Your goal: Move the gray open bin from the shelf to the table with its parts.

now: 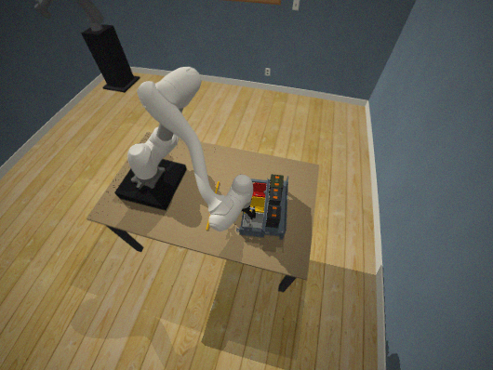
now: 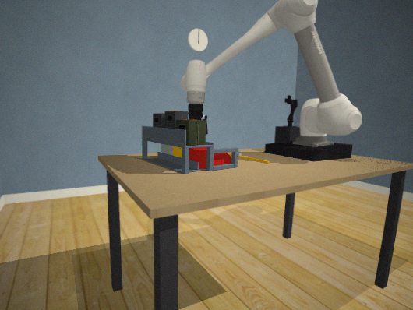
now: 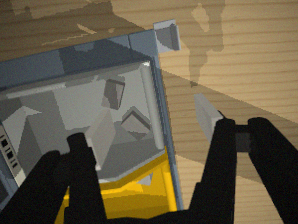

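A smooth white rounded arm (image 1: 193, 141) (image 2: 241, 44) is showing gray bands and small lettering, its black two-fingered tool (image 1: 249, 213) (image 2: 195, 117) (image 3: 153, 114) wearing pale gray pads (image 3: 206, 115).
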Motion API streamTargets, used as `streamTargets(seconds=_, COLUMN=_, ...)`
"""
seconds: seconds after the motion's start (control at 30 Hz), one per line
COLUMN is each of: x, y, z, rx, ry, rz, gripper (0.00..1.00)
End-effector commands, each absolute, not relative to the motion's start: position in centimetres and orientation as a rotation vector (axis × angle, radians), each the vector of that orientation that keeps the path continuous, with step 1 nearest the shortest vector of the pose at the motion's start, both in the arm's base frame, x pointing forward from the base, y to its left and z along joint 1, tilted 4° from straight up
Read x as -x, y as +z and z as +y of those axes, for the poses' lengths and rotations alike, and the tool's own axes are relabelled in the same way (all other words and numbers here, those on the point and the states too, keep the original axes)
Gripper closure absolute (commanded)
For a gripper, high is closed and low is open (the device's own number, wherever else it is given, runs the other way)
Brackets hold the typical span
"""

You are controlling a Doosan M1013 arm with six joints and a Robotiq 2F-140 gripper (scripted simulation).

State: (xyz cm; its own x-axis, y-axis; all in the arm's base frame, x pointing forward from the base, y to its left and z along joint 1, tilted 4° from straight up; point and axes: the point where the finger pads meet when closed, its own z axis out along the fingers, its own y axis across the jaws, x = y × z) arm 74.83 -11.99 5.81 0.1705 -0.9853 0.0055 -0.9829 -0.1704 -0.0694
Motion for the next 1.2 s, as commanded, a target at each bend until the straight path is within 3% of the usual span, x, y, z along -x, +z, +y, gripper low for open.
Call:
streamTargets(seconds=0.0, x=-74.84, y=5.83, z=-11.99, rx=2.365, ry=-0.076, rz=1.99, gripper=0.43)
streamTargets(seconds=1.17, x=-74.82, y=6.41, z=-12.0, rx=2.365, ry=-0.076, rz=1.99, gripper=0.43)
